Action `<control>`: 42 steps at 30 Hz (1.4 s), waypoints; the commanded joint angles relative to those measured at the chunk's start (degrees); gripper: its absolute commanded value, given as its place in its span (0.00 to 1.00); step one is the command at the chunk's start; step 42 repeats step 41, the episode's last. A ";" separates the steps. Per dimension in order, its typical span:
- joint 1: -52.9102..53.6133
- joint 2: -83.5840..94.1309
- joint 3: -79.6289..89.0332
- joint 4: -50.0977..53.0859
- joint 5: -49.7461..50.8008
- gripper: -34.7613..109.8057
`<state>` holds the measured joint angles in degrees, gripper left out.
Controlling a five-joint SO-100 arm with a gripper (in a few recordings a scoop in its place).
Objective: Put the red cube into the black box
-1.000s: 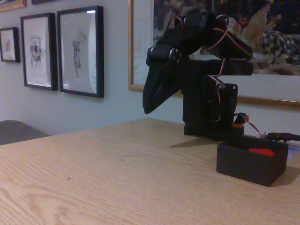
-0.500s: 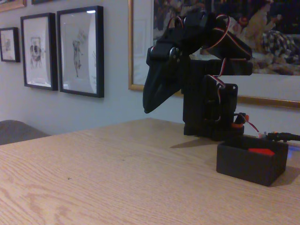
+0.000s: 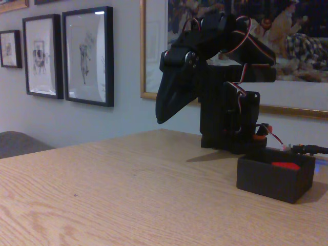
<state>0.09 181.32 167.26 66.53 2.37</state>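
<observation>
Red cube (image 3: pixel 285 165), small and matte: I see only its top edge, poking above the near wall of the low matte black open-topped box (image 3: pixel 274 180) at the right of the fixed view, so it sits inside. Scanning from the left: black-framed pictures (image 3: pixel 87 55) on the pale wall, a grey rounded shape (image 3: pixel 18 141) at the table's far edge, bare light wooden table (image 3: pixel 118 195) in front. Centre: black gripper (image 3: pixel 163 119) hangs tip-down above the table, well apart from the box; fingers look pressed together, holding nothing. Behind the box, the tall black arm base (image 3: pixel 228 115) with red-white wiring; a small orange round part (image 3: pixel 260 136) just beside it.
</observation>
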 commanded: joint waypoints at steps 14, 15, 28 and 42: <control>0.62 -0.88 0.26 -0.26 0.44 0.20; 0.62 -0.97 0.26 -0.35 0.44 0.20; 0.53 -1.32 0.26 -0.53 0.53 0.20; 0.62 -1.93 0.18 -0.79 0.53 0.20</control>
